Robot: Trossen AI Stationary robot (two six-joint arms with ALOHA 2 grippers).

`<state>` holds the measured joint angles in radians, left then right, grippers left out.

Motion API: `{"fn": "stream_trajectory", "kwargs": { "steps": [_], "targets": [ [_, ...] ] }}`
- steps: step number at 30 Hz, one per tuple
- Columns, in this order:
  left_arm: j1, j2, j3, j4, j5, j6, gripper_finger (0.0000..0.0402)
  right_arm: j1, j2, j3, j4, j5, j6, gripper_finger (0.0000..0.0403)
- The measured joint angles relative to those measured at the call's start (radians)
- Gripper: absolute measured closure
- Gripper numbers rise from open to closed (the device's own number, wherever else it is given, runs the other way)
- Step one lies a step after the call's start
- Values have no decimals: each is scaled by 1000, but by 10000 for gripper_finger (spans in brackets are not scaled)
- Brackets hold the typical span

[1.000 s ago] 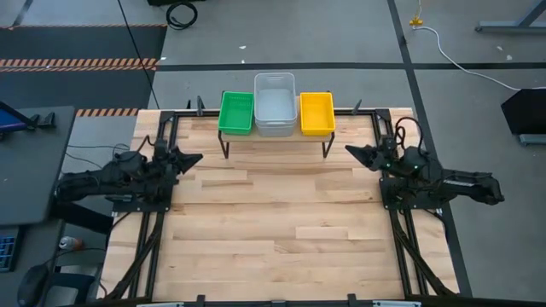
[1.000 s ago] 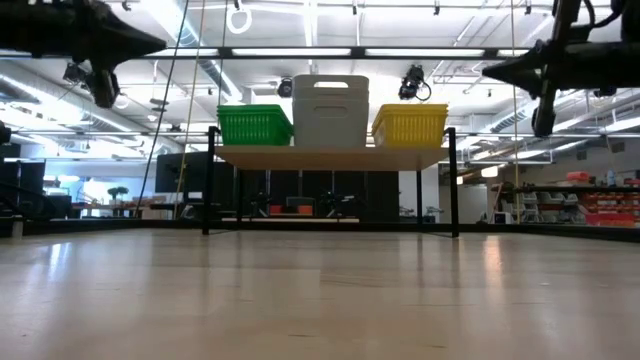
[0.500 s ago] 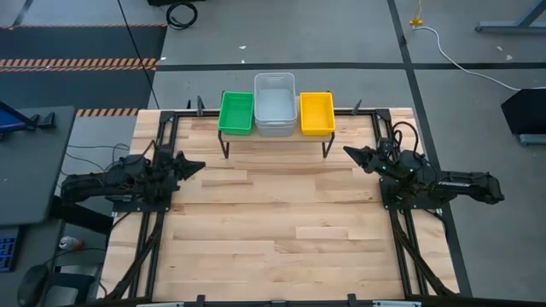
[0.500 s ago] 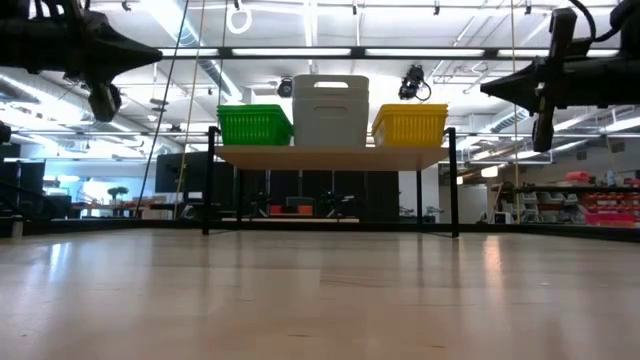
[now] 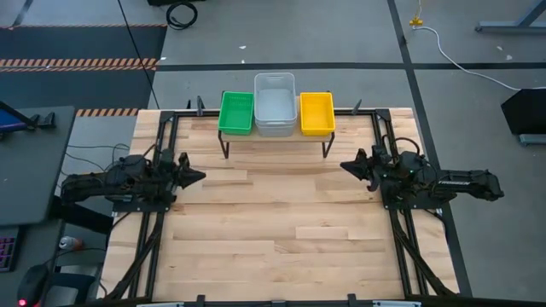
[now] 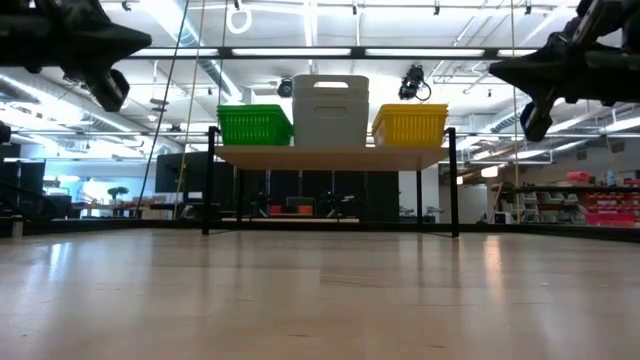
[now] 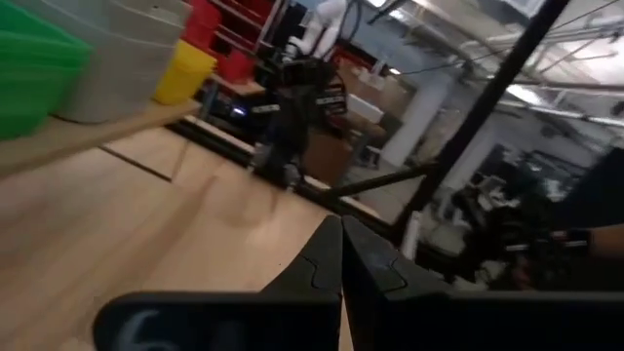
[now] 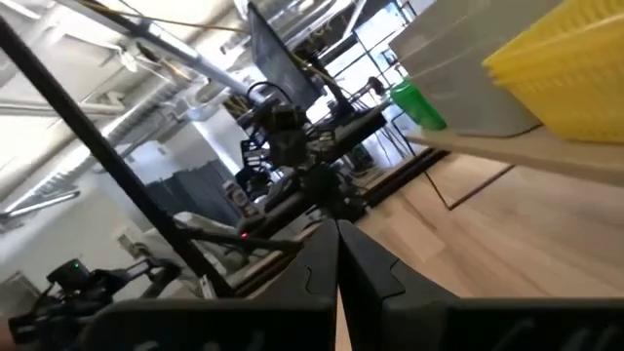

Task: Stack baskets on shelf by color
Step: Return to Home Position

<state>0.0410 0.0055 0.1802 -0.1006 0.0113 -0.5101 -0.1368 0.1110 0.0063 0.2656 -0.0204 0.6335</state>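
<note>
The shelf (image 6: 330,157) stands at the table's far edge, a light plank on thin black legs. On the plank sit three lots of baskets side by side: green (image 5: 236,112) on the left, pale grey (image 5: 275,104) in the middle and standing tallest, yellow (image 5: 316,112) on the right. How many are nested in each lot does not show. My left gripper (image 5: 201,177) hovers shut over the table's left side. My right gripper (image 5: 344,165) hovers shut over the right side. Both are in the air, nearer than the shelf, and empty.
The slatted wooden tabletop (image 5: 273,230) spreads between the two arms. Black frame rails (image 5: 158,230) run along its left and right sides. A grey side table (image 5: 34,162) stands beyond the left edge. The room's racks and ceiling lights show behind the shelf in the low view.
Both grippers have swung a little toward the table's near edge, away from the shelf, staying shut and in the air. The right one has also turned about its wrist. The baskets and shelf have not moved.
</note>
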Motion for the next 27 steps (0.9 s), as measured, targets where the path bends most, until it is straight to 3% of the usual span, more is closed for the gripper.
{"fn": "stream_trajectory", "kwargs": {
  "steps": [5,10,17,23,27],
  "targets": [
    [0,-1,-47,65,-91,56,400,0,2,0,-45,1,39,394],
    [0,0,-172,311,-169,65,400,1,5,0,-87,-29,107,394],
    [-31,7,-172,319,-219,181,400,13,5,0,-86,-99,112,394],
    [-74,8,-172,218,-198,192,395,15,11,0,-183,-134,-36,394],
    [-77,7,-172,191,-203,294,381,15,15,0,-221,-133,-132,394]
  ]
}}
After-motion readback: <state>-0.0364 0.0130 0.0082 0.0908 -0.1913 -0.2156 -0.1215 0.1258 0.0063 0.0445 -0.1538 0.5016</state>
